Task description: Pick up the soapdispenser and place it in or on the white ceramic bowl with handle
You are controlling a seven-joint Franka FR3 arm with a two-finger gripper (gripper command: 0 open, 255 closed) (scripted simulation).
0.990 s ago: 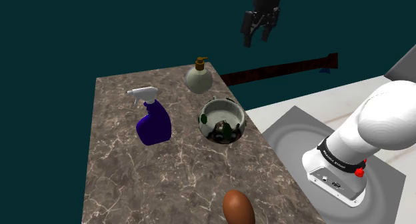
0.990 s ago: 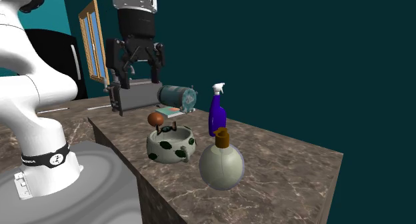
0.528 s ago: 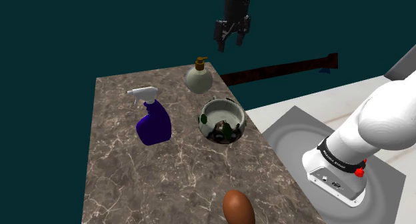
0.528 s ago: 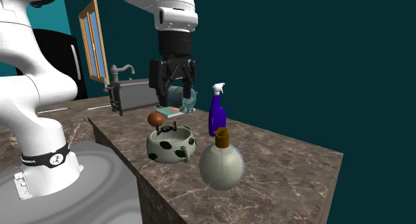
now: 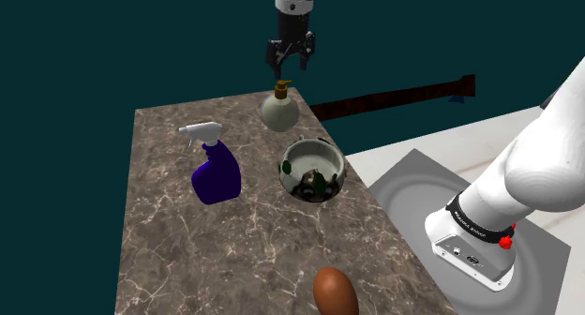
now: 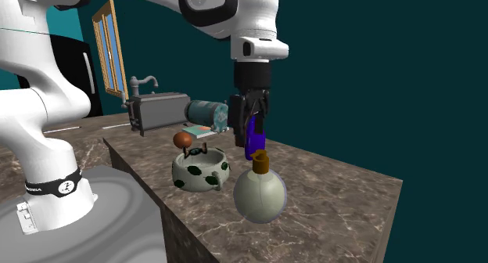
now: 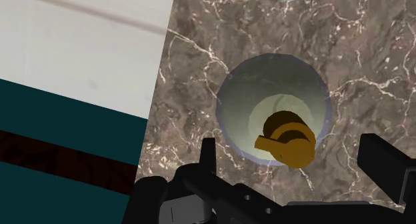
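Note:
The soap dispenser [image 5: 279, 110] is a round pale grey-green bottle with a brown pump and stands upright at the marble counter's far corner. It is nearest the camera in the second exterior view [image 6: 260, 194]. My black gripper [image 5: 287, 67] hangs open just above its pump, touching nothing, and is also seen from the side [image 6: 249, 141]. In the wrist view the fingers [image 7: 208, 156] stand wide apart, with the gripper [image 7: 293, 151] over the brown pump and the dispenser body [image 7: 243, 103] below. The white bowl [image 5: 323, 184] with dark green spots and a small handle [image 6: 190, 177] sits close beside the dispenser.
A purple spray bottle [image 5: 216, 171] stands on the counter, to the shoulder view's left of the bowl. A brown egg-shaped thing [image 5: 335, 292] lies near the counter's front edge. A grey appliance [image 6: 160, 113] and a cylinder [image 6: 205, 113] sit on a farther counter. My stand [image 5: 441, 196] adjoins the counter.
The gripper has swung to the shoulder view's left and come down, from off the counter's side to directly over the dispenser's pump. It stays open. The objects have not moved.

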